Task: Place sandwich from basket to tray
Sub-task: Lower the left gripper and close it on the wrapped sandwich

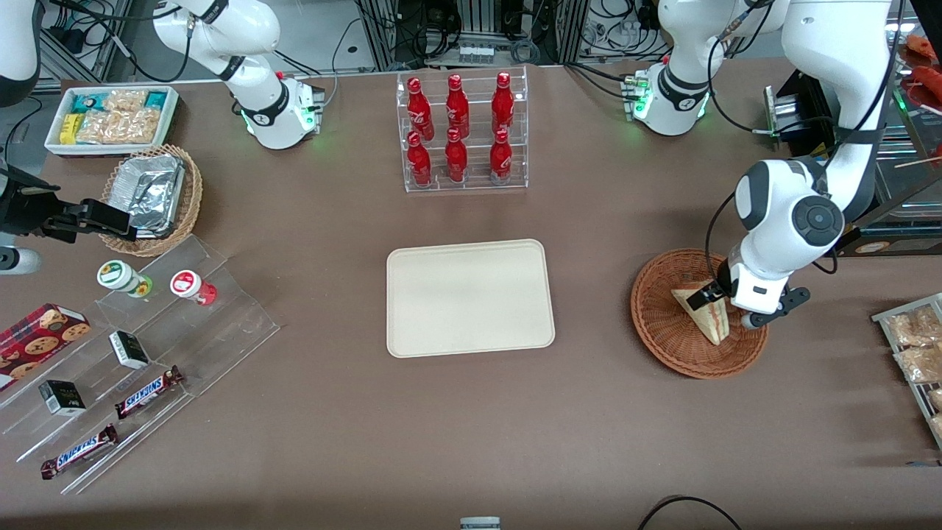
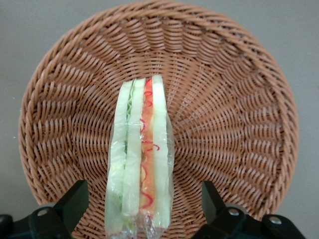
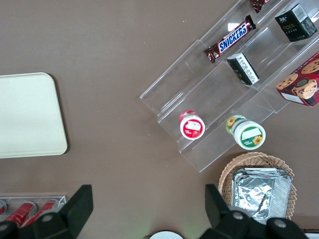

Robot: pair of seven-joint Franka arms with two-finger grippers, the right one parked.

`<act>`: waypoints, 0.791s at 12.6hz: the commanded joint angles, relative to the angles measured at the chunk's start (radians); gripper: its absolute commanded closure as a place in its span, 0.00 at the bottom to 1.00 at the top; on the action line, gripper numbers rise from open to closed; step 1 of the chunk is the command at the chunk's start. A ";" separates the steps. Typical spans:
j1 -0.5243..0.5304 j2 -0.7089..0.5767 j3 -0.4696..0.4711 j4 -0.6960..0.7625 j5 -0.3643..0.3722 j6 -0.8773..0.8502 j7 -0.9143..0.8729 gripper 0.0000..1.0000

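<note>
The sandwich (image 1: 708, 317) is a plastic-wrapped wedge standing on edge in the round reddish-brown wicker basket (image 1: 662, 331), toward the working arm's end of the table. In the left wrist view the sandwich (image 2: 141, 159) shows pale bread with green and red-orange layers, and the basket (image 2: 234, 114) fills the view around it. My gripper (image 1: 725, 305) hangs just over the basket; in the left wrist view the gripper (image 2: 141, 204) is open, one finger on each side of the sandwich with gaps between. The cream tray (image 1: 469, 297) lies flat mid-table.
A clear rack of red bottles (image 1: 460, 132) stands farther from the camera than the tray. Bagged snacks (image 1: 912, 346) lie on a rack at the working arm's end. A stepped acrylic stand (image 1: 132, 353) with snacks, a foil-lined basket (image 1: 151, 195) and a white bin (image 1: 110, 118) are at the parked arm's end.
</note>
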 commanded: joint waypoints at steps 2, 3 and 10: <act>0.000 0.013 0.003 -0.003 -0.010 0.010 -0.016 0.14; 0.000 0.011 0.003 -0.003 -0.011 0.004 -0.016 0.70; -0.011 -0.013 0.001 0.038 -0.008 -0.129 0.006 1.00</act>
